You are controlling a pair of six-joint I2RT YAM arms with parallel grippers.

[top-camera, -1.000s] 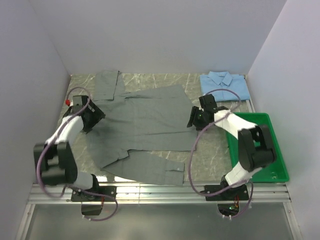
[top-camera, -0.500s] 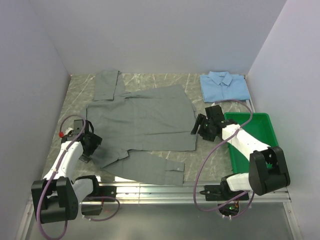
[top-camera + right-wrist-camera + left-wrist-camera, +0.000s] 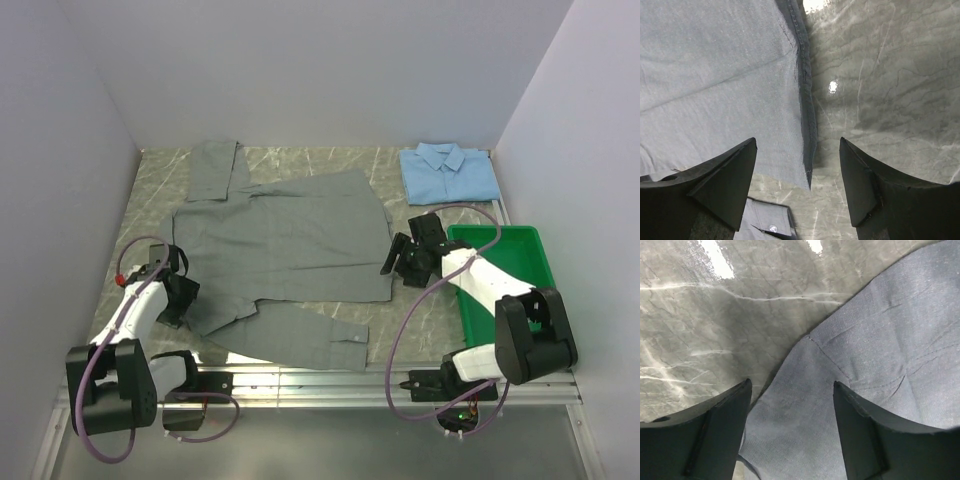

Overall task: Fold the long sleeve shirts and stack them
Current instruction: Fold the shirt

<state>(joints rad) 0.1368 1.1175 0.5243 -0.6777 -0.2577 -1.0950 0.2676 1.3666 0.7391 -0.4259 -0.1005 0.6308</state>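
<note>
Both arms have pulled nearer; wrist views show left tool and right tool wide over grey shirt edges.

The grey shirt is matt woven cloth, its fine weave and stitched seams plain in both wrist views. The light blue shirt looks a similar smooth matt cloth. The table has a marble-patterned top, polished enough to show bright glare. The tray is smooth green plastic. The fingers of the left gripper and those of the right gripper look matt black plastic
</note>
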